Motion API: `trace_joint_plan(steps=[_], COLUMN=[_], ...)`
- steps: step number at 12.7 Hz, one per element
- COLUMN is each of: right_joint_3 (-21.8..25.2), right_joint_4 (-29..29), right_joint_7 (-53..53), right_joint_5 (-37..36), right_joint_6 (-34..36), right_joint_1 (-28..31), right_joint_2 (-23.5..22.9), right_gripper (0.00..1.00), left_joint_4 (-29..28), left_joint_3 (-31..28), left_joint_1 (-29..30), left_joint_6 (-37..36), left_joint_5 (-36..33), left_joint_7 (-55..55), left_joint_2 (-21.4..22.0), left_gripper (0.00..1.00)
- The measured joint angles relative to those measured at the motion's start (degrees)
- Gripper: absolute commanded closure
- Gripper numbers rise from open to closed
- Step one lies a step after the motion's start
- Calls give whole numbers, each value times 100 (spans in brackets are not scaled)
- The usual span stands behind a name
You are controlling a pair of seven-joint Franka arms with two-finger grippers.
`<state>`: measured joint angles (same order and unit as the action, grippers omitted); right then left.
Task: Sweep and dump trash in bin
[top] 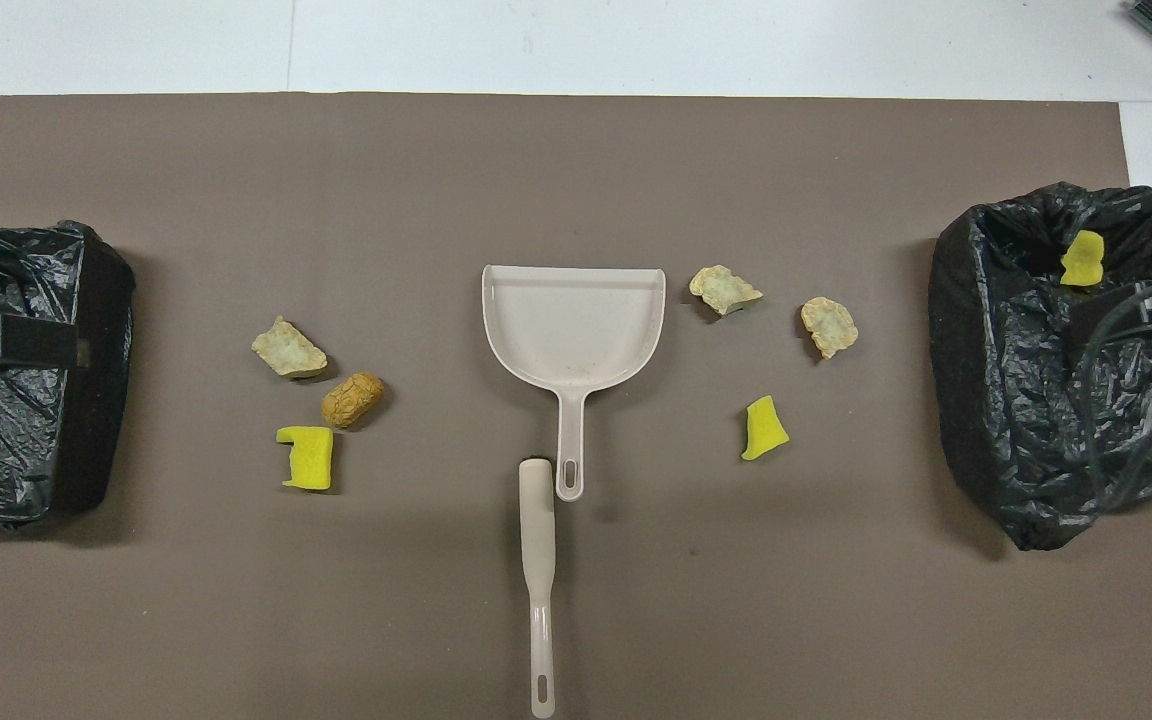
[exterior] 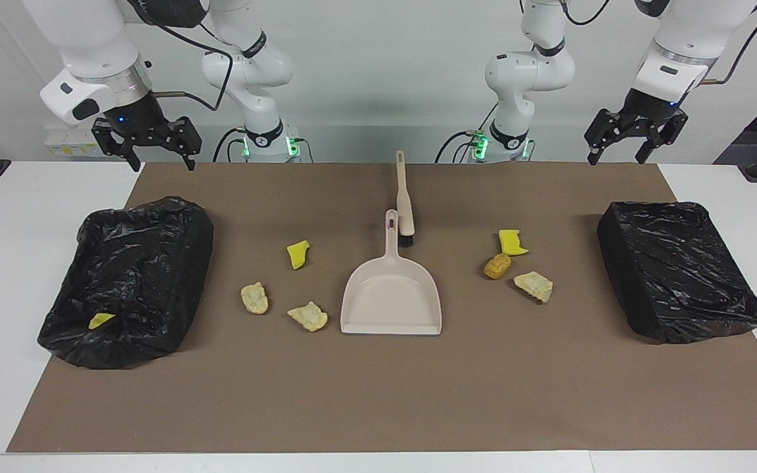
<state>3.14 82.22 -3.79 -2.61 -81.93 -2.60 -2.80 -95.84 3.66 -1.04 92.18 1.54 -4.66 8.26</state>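
The counter [exterior: 17,263] carries a brown mat [exterior: 378,394], and the biggest risk sits at its two ends: two bins lined with black bags. The bin at the right arm's end [exterior: 125,279] lies under and just ahead of the right pincer [exterior: 147,146], which hangs raised with its fingers spread wide and holding nothing; the bin at the left arm's end [exterior: 677,269] lies likewise below the left pincer [exterior: 635,138], also wide and empty. A descending arm could snag the loose, crumpled plastic and drag a bin out of place, or a tipped load could hit the slack rim and spill back onto the mat. Next, the dustpan [exterior: 391,299] and the brush [exterior: 405,197] lie midway between the two pincers, the end of the pan's handle close beside the brush's head, so fingers closing on one may nudge the other; both are thin and lie flat, so a grasp could slip. Smallest, the trash: three lumps [exterior: 286,289] sit on the mat toward the right pincer's side of the dustpan, three lumps [exterior: 516,266] toward the left pincer's side, and one yellow wedge [exterior: 100,320] is already in the right-end bin. The light lumps would likely roll or scatter past the pan under a hard sweep.
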Motion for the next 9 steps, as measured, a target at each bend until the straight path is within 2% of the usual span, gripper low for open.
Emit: trace_joint_plan(steps=[9], right_joint_3=[34], right_joint_4=[13], right_joint_7=[506], right_joint_5=[0], right_joint_6=[-288], right_joint_1=[13], right_joint_2=[-2], right_gripper=[0], left_joint_4=[-48], left_joint_3=[4], left_joint_1=[0], left_joint_6=[-3], left_joint_5=[3], left_joint_7=[1], left_joint_2=[30], left_gripper=[0])
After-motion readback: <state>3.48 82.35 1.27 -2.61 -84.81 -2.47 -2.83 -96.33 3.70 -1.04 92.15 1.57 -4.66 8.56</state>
